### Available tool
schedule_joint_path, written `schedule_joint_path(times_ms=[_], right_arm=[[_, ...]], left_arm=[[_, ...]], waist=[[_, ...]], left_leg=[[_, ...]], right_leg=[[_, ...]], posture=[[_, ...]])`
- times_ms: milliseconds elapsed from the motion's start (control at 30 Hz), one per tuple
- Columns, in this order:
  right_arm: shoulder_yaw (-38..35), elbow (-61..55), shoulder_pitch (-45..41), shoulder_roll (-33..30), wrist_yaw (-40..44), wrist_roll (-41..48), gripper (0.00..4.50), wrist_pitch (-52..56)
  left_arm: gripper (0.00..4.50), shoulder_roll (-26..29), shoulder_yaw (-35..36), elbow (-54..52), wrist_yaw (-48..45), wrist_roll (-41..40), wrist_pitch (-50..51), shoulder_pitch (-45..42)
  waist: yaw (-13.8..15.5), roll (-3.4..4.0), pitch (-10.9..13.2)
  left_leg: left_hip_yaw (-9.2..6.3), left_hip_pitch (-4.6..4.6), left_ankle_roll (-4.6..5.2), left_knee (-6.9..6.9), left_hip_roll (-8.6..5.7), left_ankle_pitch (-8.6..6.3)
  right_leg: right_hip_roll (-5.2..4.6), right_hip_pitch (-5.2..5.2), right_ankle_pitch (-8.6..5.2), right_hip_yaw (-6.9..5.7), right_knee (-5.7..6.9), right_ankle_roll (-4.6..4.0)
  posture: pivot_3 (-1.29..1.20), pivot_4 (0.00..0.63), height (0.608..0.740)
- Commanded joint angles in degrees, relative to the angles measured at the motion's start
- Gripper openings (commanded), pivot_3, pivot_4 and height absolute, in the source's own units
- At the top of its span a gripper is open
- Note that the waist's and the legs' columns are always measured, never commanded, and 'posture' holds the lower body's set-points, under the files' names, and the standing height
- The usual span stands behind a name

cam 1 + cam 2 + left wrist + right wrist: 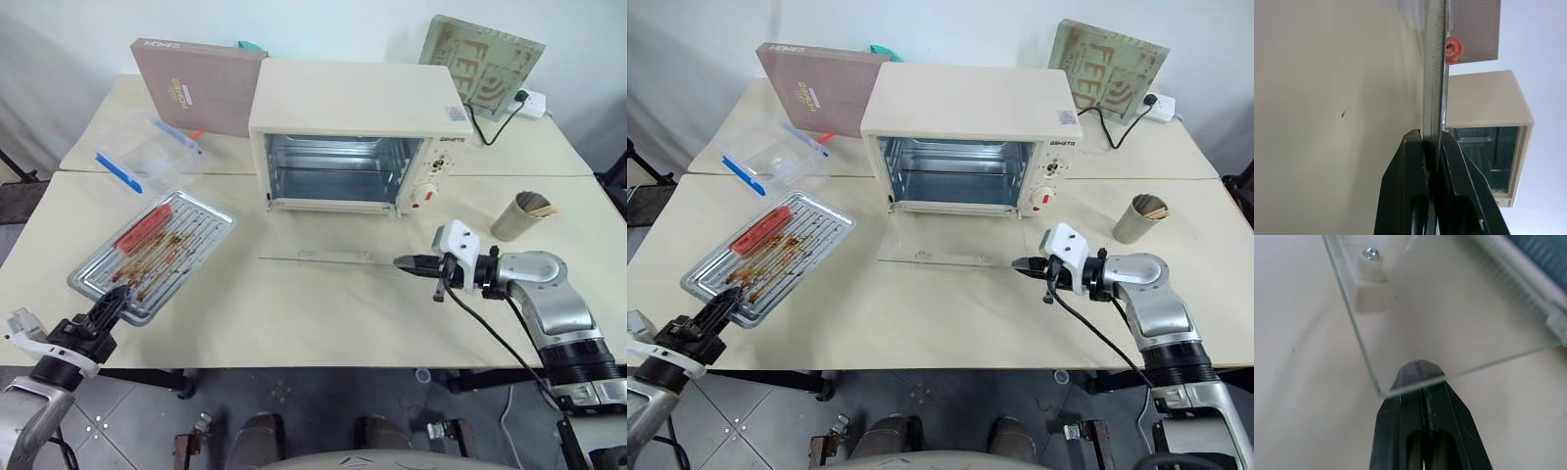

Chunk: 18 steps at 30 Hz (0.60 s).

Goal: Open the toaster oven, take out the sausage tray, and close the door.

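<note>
The toaster oven (358, 137) stands at the far middle of the table (313, 313) with its inside empty. The door (950, 250) is folded down flat in front of it, the glass lying level just above the table top. The right gripper (409, 262) is at the near right corner of this glass; its two black fingers are pressed together, and their tips sit right at the glass edge, under the pane as the wrist view shows it. I cannot tell if they touch it.

The sausage tray (157, 253) is out of the oven and is held up a little above the near left part of the table, with the red sausage (145, 225) on it. The left gripper (110, 308) is closed on the near rim of the tray; the thin metal edge goes between its fingers (1400, 196)
</note>
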Motion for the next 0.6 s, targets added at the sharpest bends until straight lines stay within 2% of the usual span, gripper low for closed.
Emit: schedule_joint_path(times_ms=[33, 433, 600], right_arm=[[-4.41, -2.1, -3.84, 0.06, -1.64, 3.69, 0.03, 2.6], [-5.98, 3.01, -17.91, 2.4, -4.96, 4.13, 0.03, 2.48], [-6.11, 5.75, -22.07, 3.27, -6.01, 3.38, 0.03, 1.08]], left_arm=[[0.0, -0.58, 0.89, -1.76, 0.54, -1.8, -0.73, 0.06], [0.0, -1.34, -1.52, -1.97, 0.39, -1.8, 0.31, 0.42], [0.0, 0.06, -3.98, -1.75, -1.64, -1.8, 3.5, 2.14]], waist=[[-0.01, 0.0, 0.0], [0.0, 0.0, 0.0], [-0.1, 0.0, 0.0]], left_leg=[[0.01, 0.0, 0.0, 0.0, -0.01, 0.0], [0.03, -0.01, -0.01, -0.01, 0.01, -0.04], [0.03, -0.02, 0.0, -0.01, 0.01, -0.04]], right_leg=[[0.0, 0.0, 0.0, 0.0, -0.01, 0.0], [0.02, -0.02, 0.0, 0.01, -0.03, 0.0], [0.03, -0.03, 0.0, 0.02, -0.04, 0.0]], posture=[[0.0, 0.15, 0.74], [0.0, 0.15, 0.74], [0.0, 0.15, 0.74]])
